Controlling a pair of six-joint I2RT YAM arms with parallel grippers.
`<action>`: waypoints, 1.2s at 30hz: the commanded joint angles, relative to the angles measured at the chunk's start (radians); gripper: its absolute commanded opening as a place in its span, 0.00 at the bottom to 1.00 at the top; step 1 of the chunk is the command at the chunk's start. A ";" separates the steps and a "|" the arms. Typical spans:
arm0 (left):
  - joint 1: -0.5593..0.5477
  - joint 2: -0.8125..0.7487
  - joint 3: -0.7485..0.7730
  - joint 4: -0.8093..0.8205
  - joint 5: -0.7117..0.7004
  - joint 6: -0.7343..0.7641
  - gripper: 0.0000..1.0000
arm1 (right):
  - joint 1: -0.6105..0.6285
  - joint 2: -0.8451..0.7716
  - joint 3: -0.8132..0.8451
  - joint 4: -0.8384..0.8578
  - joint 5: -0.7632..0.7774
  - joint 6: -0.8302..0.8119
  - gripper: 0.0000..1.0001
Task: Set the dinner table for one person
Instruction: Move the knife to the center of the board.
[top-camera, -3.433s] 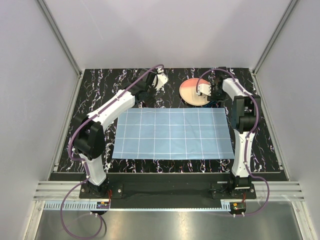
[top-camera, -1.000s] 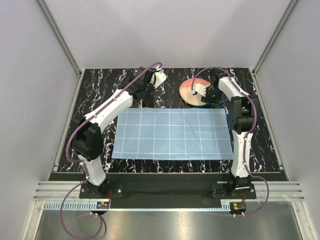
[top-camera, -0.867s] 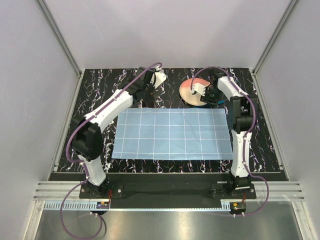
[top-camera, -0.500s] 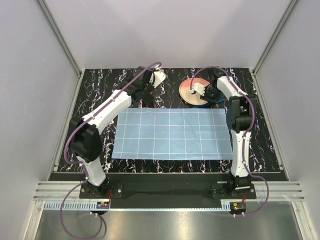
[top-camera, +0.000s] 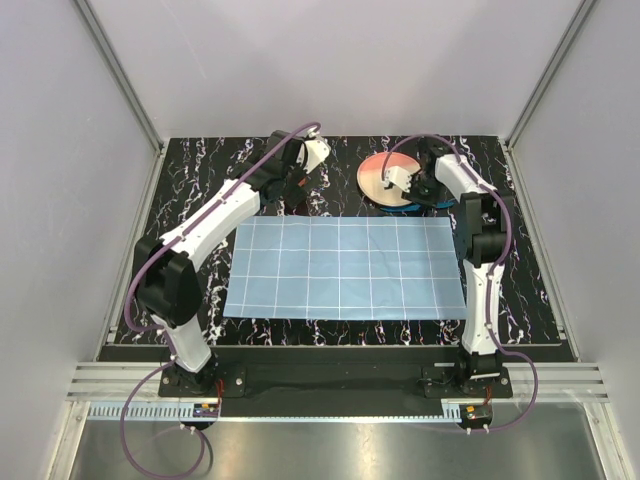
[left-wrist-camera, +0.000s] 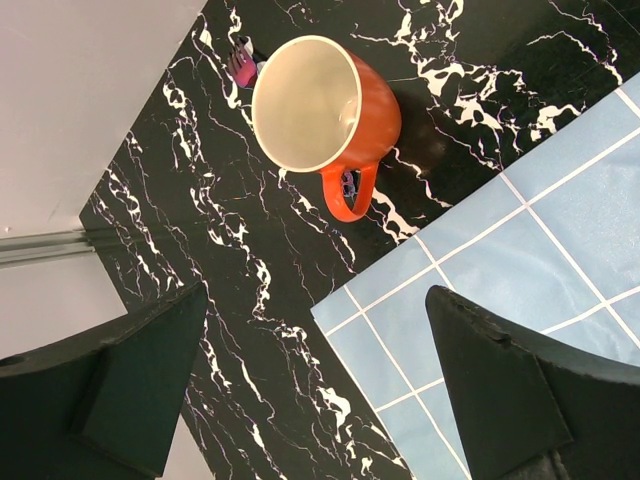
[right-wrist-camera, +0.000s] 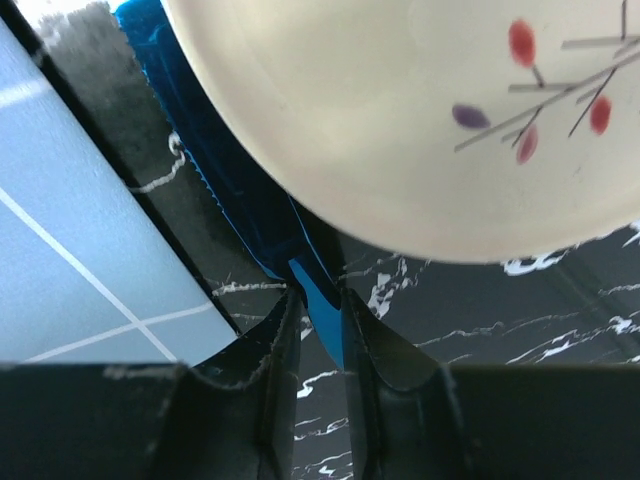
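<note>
On the black marbled dinner table, a cream plate with a leaf pattern lies over a blue knife; the plate is at the back right. My right gripper is shut on the knife, just under the plate's rim, and shows from above at the plate's right side. An orange mug with a cream inside stands upright near the mat's back left corner. My left gripper hovers open short of the mug, holding nothing. From above, the left arm hides the mug.
A light-blue checked mat covers the middle of the table. Small purple objects peek out behind the mug and through its handle. Grey walls and a metal frame close in the back and sides.
The right gripper's jaws have closed on the blue knife. The plate has shifted slightly toward the back left. The left gripper has drifted a little farther back and stayed open.
</note>
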 joint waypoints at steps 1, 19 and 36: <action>0.007 -0.045 -0.006 0.043 -0.010 0.008 0.99 | -0.044 0.029 -0.080 -0.036 0.015 0.038 0.28; 0.009 -0.039 0.005 0.042 0.009 0.022 0.99 | -0.182 -0.014 -0.189 -0.018 0.107 0.119 0.29; 0.009 -0.041 0.008 0.043 0.021 0.030 0.99 | -0.208 0.034 -0.056 -0.063 0.166 0.424 0.27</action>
